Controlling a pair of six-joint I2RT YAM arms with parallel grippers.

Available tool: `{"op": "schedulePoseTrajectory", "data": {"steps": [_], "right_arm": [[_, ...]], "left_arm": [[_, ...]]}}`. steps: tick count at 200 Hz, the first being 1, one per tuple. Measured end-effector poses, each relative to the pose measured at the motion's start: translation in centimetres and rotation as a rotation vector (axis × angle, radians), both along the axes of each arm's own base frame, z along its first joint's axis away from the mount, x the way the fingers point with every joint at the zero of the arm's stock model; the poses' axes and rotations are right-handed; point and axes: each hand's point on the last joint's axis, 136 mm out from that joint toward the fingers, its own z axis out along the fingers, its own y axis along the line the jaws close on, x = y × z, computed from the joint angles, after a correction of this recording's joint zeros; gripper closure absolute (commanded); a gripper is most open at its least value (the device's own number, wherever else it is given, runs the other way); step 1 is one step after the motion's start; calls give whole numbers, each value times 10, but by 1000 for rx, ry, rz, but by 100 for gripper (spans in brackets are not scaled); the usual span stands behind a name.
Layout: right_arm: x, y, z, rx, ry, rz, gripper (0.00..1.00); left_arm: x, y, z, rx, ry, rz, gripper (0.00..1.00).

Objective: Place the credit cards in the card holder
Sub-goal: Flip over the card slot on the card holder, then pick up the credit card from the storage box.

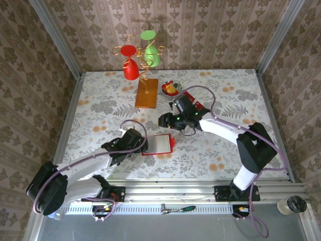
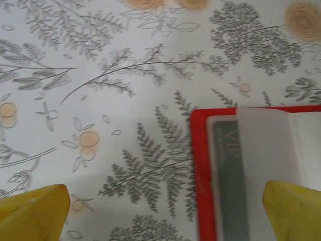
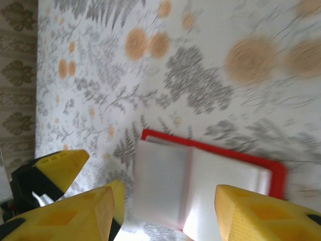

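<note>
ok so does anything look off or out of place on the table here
Nothing spilled or damaged. The card holder lies open and flat, a VIP card tucked in its pocket. One stray item is a green-handled tool lying on the rail by the arm bases.

- Left arm (image 1: 85, 165): smooth white links between bulky black joints, the largest a rounded black shoulder.
- Right arm (image 1: 220, 128): the same white-and-black build, and a small green light (image 1: 176, 119) glows on its black wrist.
- A thin mauve cable (image 1: 134, 122) loops along the left arm, and a twin cable (image 1: 212, 100) runs along the right.
- Left tool (image 2: 163, 216): blunt yellow fingers (image 2: 32, 213) with rounded corners.
- Right tool (image 3: 163, 216): yellow fingers (image 3: 261, 216) too, with recessed pockets moulded into their sides.
- Each base (image 1: 108, 193) is a black block on a ribbed silver rail (image 1: 175, 193).
</note>
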Motion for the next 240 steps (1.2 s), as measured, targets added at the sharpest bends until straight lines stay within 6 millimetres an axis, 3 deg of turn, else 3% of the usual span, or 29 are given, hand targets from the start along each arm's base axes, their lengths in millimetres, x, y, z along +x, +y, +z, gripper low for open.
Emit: {"op": "schedulePoseTrajectory", "data": {"steps": [50,81,108,179,240], "right_arm": [[45,-72,34,-226,-146,-98,45],[57,-116,34,-410,-179,-131,45],[65,-140,29,-564,-188,-125,49],[75,-167,-1,-831,-157,-32,64],[75,-170,-14,-873,-133,6,73]], "left_arm": [[-2,-17,-9,22,19,-47,0],[-3,-17,-13,34,25,-50,0],[-3,-15,-14,42,24,-46,0],[-11,-3,-29,74,50,-29,0],[-14,1,-33,84,58,-23,0]]}}
